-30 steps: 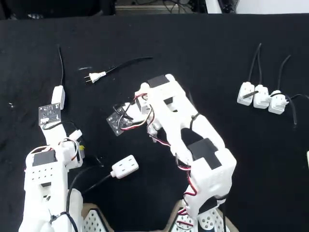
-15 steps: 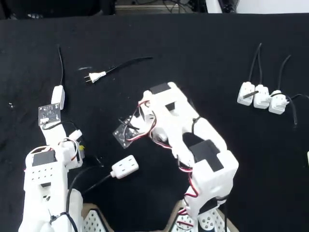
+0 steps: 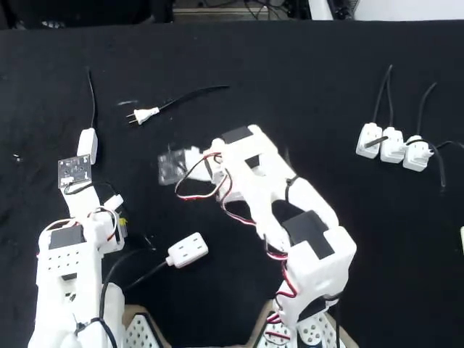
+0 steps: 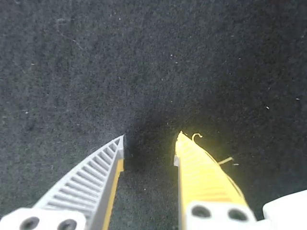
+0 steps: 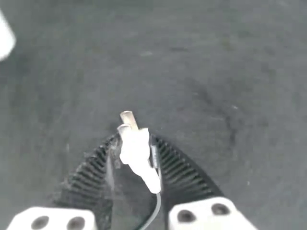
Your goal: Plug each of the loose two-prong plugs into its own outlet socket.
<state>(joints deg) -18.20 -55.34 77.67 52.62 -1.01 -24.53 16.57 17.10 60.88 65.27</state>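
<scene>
The right arm [image 3: 279,192] reaches low and leftward over the black table [image 3: 304,65]. From above its wrist covers the grip. The right wrist view shows its gripper [image 5: 134,139] clamped on a white plug [image 5: 136,151], two prongs poking past the fingertips. The left gripper [image 4: 149,139] is part open over cloth. Three white corded blocks [image 3: 392,145] sit well right of both jaws. One outlet socket [image 3: 187,250] lies left of the blocks, and one loose plug [image 3: 145,114] lies beyond.

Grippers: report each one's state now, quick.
Left gripper: open, holding nothing.
Right gripper: shut on a white two-prong plug.
</scene>
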